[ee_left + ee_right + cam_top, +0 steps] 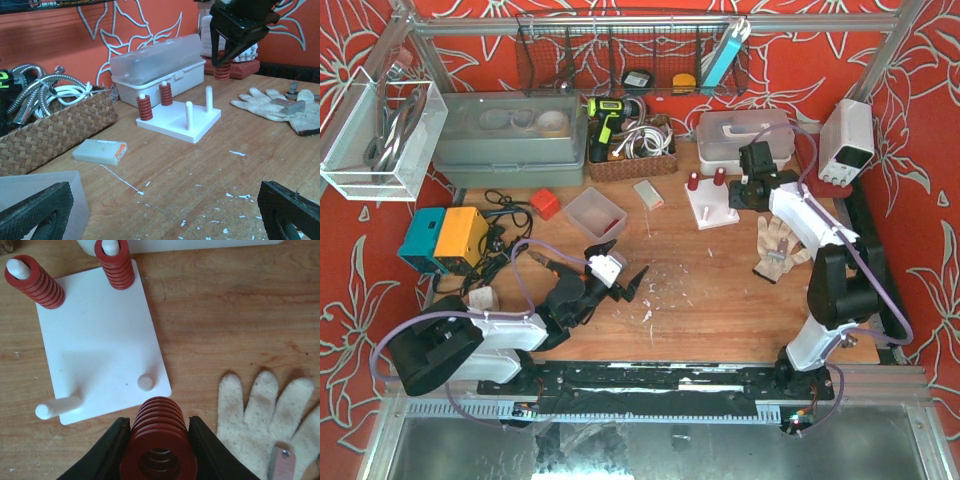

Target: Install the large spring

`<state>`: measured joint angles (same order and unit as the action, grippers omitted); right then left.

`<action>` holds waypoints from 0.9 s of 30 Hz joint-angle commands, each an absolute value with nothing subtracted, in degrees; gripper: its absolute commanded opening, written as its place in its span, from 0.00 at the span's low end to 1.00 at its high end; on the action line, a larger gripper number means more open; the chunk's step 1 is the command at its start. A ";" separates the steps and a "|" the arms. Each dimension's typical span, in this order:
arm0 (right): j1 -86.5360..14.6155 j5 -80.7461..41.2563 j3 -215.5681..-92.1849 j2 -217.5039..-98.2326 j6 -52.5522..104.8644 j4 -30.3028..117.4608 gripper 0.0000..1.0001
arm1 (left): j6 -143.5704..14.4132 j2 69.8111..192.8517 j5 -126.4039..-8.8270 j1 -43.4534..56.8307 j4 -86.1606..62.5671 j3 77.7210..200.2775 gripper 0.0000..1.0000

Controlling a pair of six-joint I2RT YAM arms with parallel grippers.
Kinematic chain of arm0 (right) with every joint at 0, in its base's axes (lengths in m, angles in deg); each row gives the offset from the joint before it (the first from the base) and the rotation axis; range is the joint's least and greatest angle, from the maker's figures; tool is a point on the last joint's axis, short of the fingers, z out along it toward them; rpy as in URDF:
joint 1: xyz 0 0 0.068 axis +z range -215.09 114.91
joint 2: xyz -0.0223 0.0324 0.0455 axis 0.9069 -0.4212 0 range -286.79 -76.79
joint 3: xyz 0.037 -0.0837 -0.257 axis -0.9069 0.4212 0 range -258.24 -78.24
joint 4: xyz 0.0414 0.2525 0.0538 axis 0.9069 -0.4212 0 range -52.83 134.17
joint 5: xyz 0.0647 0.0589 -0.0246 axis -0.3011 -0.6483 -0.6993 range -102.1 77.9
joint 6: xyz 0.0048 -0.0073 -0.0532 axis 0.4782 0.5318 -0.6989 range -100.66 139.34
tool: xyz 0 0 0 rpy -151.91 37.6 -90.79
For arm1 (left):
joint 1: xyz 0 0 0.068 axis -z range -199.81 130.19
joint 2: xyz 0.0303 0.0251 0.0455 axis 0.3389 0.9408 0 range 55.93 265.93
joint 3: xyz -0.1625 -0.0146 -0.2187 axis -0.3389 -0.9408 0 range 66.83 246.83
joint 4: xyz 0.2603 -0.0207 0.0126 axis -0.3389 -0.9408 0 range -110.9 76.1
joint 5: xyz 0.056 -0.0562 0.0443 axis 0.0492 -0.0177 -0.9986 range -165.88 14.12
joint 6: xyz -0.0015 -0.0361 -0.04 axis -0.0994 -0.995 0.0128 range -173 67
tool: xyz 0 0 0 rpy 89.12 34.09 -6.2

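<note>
My right gripper [159,427] is shut on the large red spring [159,445] and holds it just above the near edge of the white peg plate [100,345], close to a bare short peg [145,382]. A second bare peg [57,407] stands at the plate's left corner. Two smaller red springs [35,282] [116,265] sit on the far pegs. The left wrist view shows the right gripper [227,60] hanging behind the plate [175,122] with the spring [222,70] in it. My left gripper [620,275] is open and empty, over the table's middle.
A worn work glove [265,425] lies right of the plate. A lidded white plastic box [160,65] stands behind the plate and a wicker basket [50,130] with cables to its left. A small white packet [100,151] and a clear tub [595,212] lie nearby.
</note>
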<state>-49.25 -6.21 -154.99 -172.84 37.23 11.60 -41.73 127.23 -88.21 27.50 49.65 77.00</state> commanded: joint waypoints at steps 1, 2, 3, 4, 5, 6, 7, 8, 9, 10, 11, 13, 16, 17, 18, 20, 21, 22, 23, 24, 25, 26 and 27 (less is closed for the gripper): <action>-49.44 -7.78 -158.60 -175.27 37.10 12.35 0.00 | -41.75 126.23 -88.06 27.65 50.45 78.26 1.00; -49.43 -7.95 -158.80 -175.64 37.14 12.77 0.00 | -41.75 126.28 -88.01 27.65 50.44 78.26 1.00; -49.44 -8.31 -158.98 -176.11 37.24 13.01 0.00 | -41.75 126.32 -88.01 27.66 50.44 78.26 1.00; -49.44 -8.33 -159.50 -176.70 37.31 12.90 0.00 | -41.67 126.26 -88.01 27.65 50.48 78.26 1.00; -49.49 -8.16 -160.09 -177.33 37.35 12.62 0.00 | -41.66 126.20 -88.01 27.65 50.44 78.22 1.00; -49.48 -7.88 -160.63 -177.87 37.24 12.28 0.00 | -41.66 126.08 -88.01 27.65 50.47 78.17 1.00; -49.49 -7.53 -161.07 -178.43 37.08 12.26 0.00 | -41.66 125.99 -88.01 27.65 50.45 78.17 1.00; -49.47 -7.36 -161.46 -178.88 37.02 12.31 0.00 | -41.66 125.91 -87.95 27.65 50.39 78.17 1.00; -49.50 -7.29 -161.86 -179.30 36.88 12.18 0.00 | -41.64 125.87 -87.86 27.63 50.35 78.17 1.00; -49.53 -7.18 -162.27 -179.73 36.84 11.96 0.00 | -41.58 125.86 -87.77 27.65 50.39 78.17 1.00; -49.53 -6.98 -162.61 -179.96 36.83 11.72 0.00 | -41.57 125.89 -87.75 27.65 50.35 78.17 1.00; -49.53 -6.91 -162.70 -180.49 36.62 11.91 0.00 | -41.51 125.89 -87.74 27.65 50.35 78.17 1.00; -49.48 -6.22 -163.43 -181.65 36.41 11.28 0.00 | -41.49 125.80 -87.66 27.65 50.39 78.17 1.00; -49.52 -6.20 -163.54 -181.94 36.32 11.11 0.00 | -41.42 125.84 -87.65 27.65 50.35 78.17 1.00; -49.53 -6.21 -163.58 -182.29 36.31 11.19 0.00 | -41.40 125.88 -87.65 27.65 50.43 78.17 1.00; -49.52 -6.22 -163.71 -183.14 36.23 11.43 0.00 | -41.40 126.02 -87.65 27.66 50.36 78.17 1.00; -49.49 -6.22 -163.82 -183.62 36.14 11.54 0.00 | -41.40 125.98 -87.65 27.65 50.43 78.29 1.00; -49.50 -6.13 -163.98 -184.14 36.13 11.61 0.00 | -41.40 125.97 -87.65 27.65 50.36 78.19 1.00; -49.45 -6.05 -164.16 -184.62 36.08 11.62 0.00 | -41.33 125.94 -87.65 27.65 50.37 78.17 1.00; -49.48 -6.04 -164.27 -185.18 36.07 11.57 0.00 | -41.31 125.89 -87.65 27.65 50.36 78.17 1.00; -49.52 -6.00 -164.41 -185.62 35.97 11.57 0.00 | -41.23 125.89 -87.65 27.65 50.43 78.17 1.00; -49.53 -5.80 -164.58 -186.02 36.00 11.57 0.00 | -41.22 125.93 -87.72 27.65 50.36 78.19 1.00; -49.51 -5.78 -164.62 -186.30 36.04 11.51 0.02 | -41.22 125.89 -87.74 27.65 50.35 78.17 1.00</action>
